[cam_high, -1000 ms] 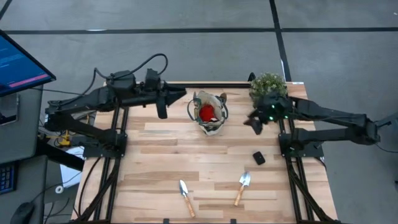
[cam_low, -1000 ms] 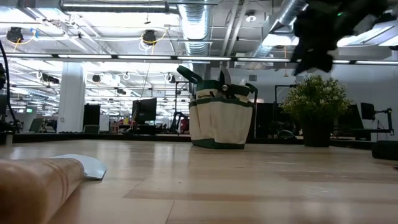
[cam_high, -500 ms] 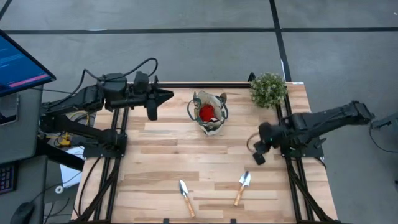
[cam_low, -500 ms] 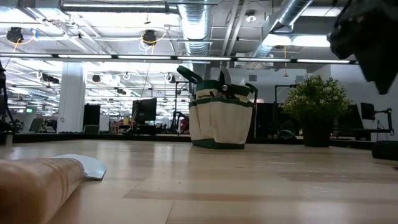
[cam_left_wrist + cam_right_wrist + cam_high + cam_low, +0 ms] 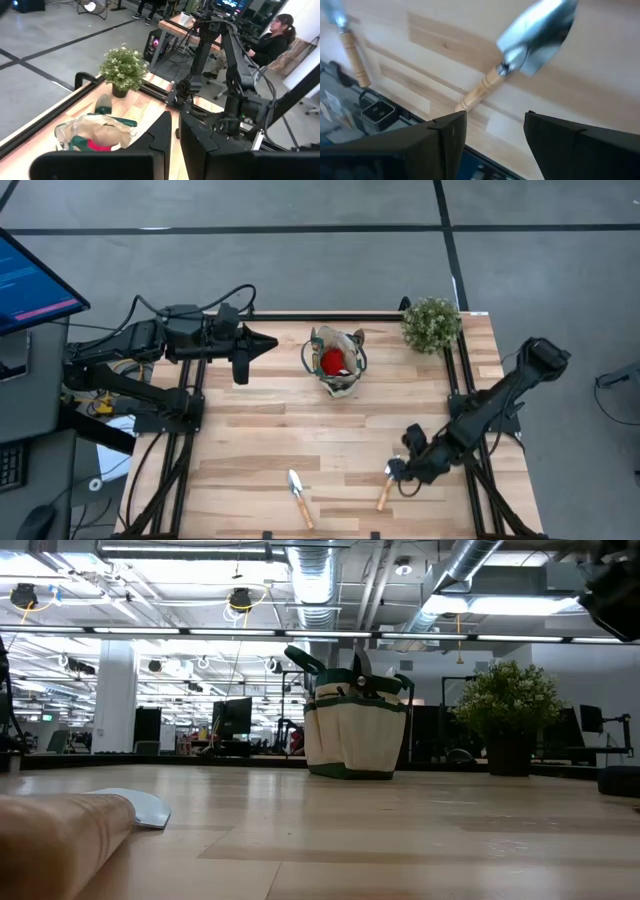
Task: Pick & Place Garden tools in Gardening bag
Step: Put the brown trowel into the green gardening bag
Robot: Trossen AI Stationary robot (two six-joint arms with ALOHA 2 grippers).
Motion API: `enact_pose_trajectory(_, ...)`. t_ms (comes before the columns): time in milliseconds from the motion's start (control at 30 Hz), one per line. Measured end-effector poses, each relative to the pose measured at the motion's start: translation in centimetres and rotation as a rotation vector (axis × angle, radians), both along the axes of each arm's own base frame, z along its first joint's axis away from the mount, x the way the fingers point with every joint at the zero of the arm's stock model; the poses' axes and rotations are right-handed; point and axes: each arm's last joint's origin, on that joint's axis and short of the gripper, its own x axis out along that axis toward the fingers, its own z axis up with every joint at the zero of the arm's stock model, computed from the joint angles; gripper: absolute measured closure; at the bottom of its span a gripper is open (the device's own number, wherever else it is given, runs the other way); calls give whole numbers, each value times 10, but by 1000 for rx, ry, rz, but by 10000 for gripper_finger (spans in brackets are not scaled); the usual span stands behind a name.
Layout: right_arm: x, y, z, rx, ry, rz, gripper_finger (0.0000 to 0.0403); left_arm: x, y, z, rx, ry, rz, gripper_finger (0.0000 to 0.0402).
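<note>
Right hand (image 5: 398,472) is down low over the near-right part of the bench (image 5: 260,430), hovering just beside the head of the right-hand trowel (image 5: 388,480). Its wrist camera looks straight down on that trowel (image 5: 525,47): silver blade, pale wooden handle, lying flat on the wood between the two dark fingers (image 5: 445,135). The fingers stand fairly wide apart with nothing between them, and they're clear of the trowel.

The second trowel (image 5: 298,496) lies to the left of it, also along the near edge, well apart from the first (you can catch its handle in the right wrist view too (image 5: 351,50)). In the low view its handle sits right up close to the camera.

Left hand (image 5: 262,343) is parked over the far-left of the bench, pointing toward the gardening bag (image 5: 338,370), fingers (image 5: 162,137) drawn in to a narrow gap with nothing held.

The bag sits upright at the far middle of the bench, beige canvas with dark green trim (image 5: 355,738), and there's a red glove (image 5: 332,361) showing inside it. A potted plant (image 5: 431,324) stands at the far-right corner, and a small black block (image 5: 620,781) shows at the right edge of the low view.
</note>
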Motion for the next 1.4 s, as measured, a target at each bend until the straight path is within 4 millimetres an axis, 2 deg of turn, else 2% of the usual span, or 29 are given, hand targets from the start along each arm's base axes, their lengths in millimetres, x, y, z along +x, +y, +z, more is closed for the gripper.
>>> enact_pose_trajectory(100, 7, 17, -17, 50, 21, -69, 209, 0, -1, 0, 0, 1, -9, 369)
enact_pose_trajectory(233, 17, 29, -35, 91, 28, -137, 201, 0, -2, 0, 0, 1, -40, 368)
enact_pose_trajectory(400, 19, 30, -50, 71, 96, -202, 205, 0, -3, 0, 6, 2, -68, 371)
enact_pose_trajectory(567, 28, 20, -60, 46, 136, -257, 221, 0, -3, 0, 20, 4, -71, 372)
enact_pose_trajectory(700, 37, 14, -65, 38, 126, -287, 233, 0, -3, 0, 23, 4, -71, 372)
enact_pose_trajectory(900, 38, 8, -68, 13, 168, -302, 259, 0, -3, 0, 25, 5, -71, 375)
enact_pose_trajectory(1133, 32, 2, -71, -64, 222, -265, 364, 0, -3, 0, 26, 5, -70, 376)
enact_pose_trajectory(1400, 32, 0, -70, -96, 226, -222, 363, 0, -3, 0, 26, 4, -70, 376)
